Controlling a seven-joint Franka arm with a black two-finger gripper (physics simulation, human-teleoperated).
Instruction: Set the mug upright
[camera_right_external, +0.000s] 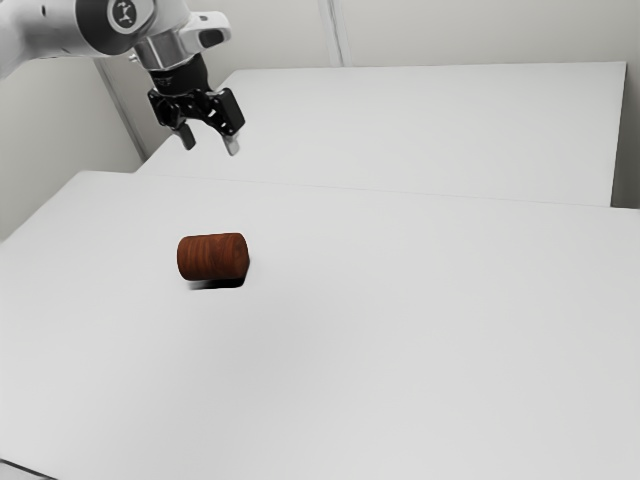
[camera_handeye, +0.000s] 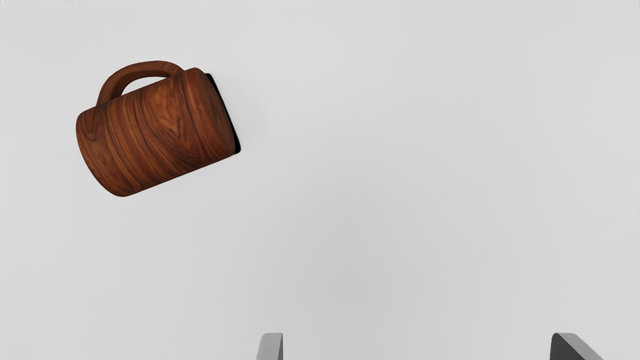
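Tabletop (camera_right_external: 400, 350) edge is well apart from mug (camera_right_external: 213, 257); surface runs wide toward the exterior view's right and near side. Mug's on its side, long axis roughly left-right in that view, solid-looking end facing right. Handle (camera_handeye: 137, 69) sticks out sideways, away from end effector (camera_right_external: 211, 148), which is open above the tabletop. Surface plain white, walls (camera_right_external: 480, 30) pale.
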